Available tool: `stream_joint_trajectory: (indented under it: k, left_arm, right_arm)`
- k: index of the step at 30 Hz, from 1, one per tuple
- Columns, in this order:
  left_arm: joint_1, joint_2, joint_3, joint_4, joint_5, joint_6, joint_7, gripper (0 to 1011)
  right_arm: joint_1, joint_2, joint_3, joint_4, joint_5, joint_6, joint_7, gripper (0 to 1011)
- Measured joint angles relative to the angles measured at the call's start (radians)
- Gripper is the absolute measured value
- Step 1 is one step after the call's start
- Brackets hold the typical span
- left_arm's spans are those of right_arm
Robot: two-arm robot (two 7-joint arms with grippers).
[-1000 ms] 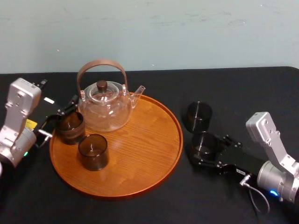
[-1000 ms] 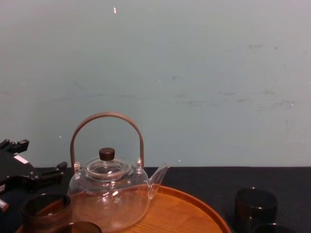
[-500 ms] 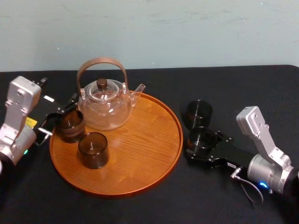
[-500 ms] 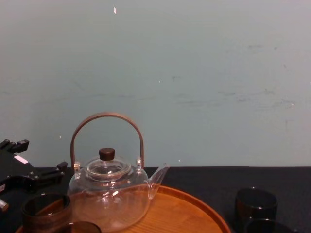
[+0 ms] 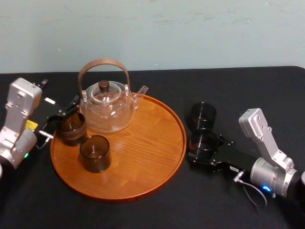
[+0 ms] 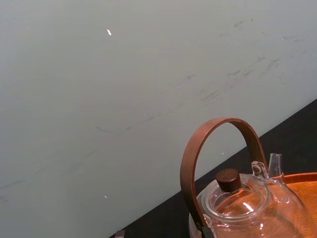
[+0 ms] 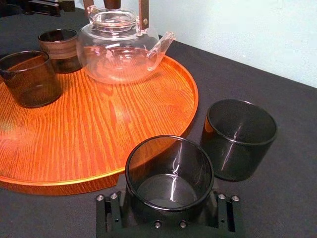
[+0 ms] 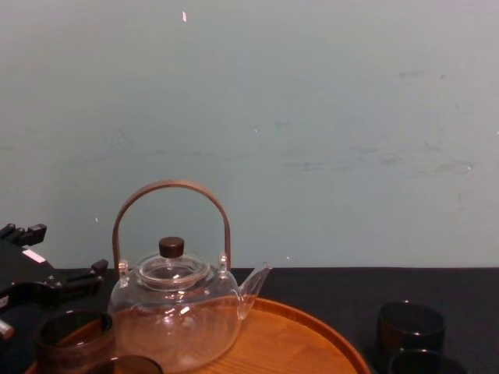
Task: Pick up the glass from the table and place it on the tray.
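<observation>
Legible text, brands, numbers: none.
White label (image 5: pixel 49 101) on the black end of the left arm (image 5: pixel 19 119), near the left edge of the table (image 5: pixel 143 214): print unreadable.
Yellow sticker (image 5: pixel 31 126), same arm: unreadable.
White tag (image 5: pixel 233 168), right arm (image 5: pixel 264 148): unreadable.

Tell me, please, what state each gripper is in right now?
Left gripper: open; it sits at the banded glass on the tray.
Right gripper: open around the glass beside the tray.

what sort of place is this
Probably a robot lab bench: a table draped in black cloth, a bare pale wall, and the right end effector open around a glass beside the tray; the left end effector sits at its left edge.
</observation>
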Motion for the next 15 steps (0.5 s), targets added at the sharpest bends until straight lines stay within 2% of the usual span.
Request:
stream_joint_trajectory:
  k: [5,15]
  left_arm:
    - [0.000,0.000,0.000,0.000,0.000,0.000,0.000,1001]
    - [0.000,0.000,0.000,0.000,0.000,0.000,0.000,1001]
  right_arm:
    - [-0.002,0.001,0.000,-0.002,0.000,0.000,-0.002,904]
    - [-0.003,0.002,0.001,-0.005,-0.001,-0.001,-0.004,904]
